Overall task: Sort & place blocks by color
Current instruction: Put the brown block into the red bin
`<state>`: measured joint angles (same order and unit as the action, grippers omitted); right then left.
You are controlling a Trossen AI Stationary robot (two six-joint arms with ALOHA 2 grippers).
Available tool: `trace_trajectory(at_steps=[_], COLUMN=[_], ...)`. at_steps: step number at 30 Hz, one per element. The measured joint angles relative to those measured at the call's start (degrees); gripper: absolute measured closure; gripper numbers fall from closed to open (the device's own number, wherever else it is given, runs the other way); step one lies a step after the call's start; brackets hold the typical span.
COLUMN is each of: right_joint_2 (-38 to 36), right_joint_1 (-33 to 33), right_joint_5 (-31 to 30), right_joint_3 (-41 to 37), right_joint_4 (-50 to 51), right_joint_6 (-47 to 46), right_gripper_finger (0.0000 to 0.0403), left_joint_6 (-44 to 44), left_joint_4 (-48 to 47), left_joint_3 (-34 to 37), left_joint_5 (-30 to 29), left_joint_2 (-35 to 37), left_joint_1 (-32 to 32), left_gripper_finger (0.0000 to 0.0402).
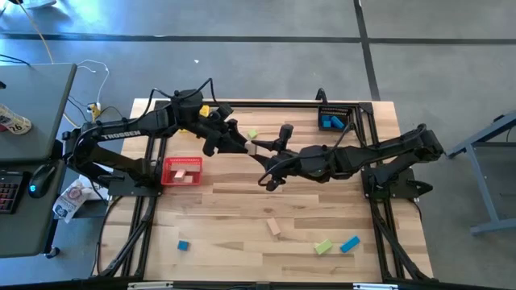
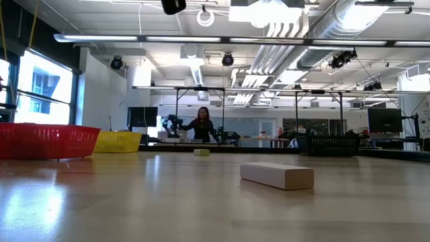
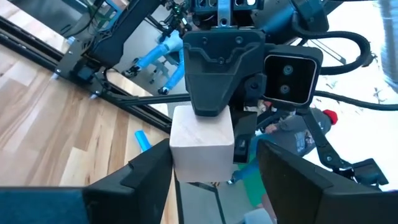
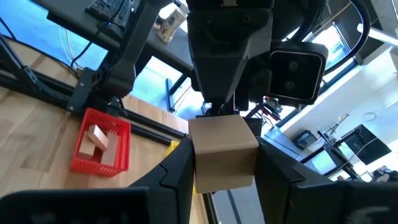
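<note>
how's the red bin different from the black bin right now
Colour: the red bin is bright red, the black bin dark.
Contents: the red bin holds tan blocks, the black bin holds blue blocks.
Place: the red bin sits on the table's left side by the left arm's base, the black bin at the back right corner.
Both are small baskets holding blocks of a single colour.

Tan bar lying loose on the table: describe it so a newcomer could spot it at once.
On the wooden table, look along the side away from the black bin. Four loose blocks lie there: the tan bar is the only plain wood one, between a blue cube and a green block.
</note>
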<state>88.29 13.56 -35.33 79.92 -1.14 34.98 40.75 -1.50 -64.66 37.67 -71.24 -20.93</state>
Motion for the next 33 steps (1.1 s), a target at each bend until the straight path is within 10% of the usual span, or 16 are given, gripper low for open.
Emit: trace_trajectory(at_steps=[14,33], right_joint_2=[-0.1,0.1], right_joint_1=[0.0,-0.4], right_joint_5=[1.3,3.7], right_joint_3=[0.0,-0.1], right_joint_4=[0.1,10.1], right_joint_6=[0.8,-9.7], right_gripper_finger=[0.0294,0.0191], left_joint_6=[-5.7,-9.8], left_joint_4=[-1.2,-10.5], left_joint_3=[0.0,0.0], left_joint_5=[0.2,0.9], left_joint_2=[0.0,0.3], left_joint_1=[0.2,-1.1], left_gripper_finger=[0.0304,0.0303])
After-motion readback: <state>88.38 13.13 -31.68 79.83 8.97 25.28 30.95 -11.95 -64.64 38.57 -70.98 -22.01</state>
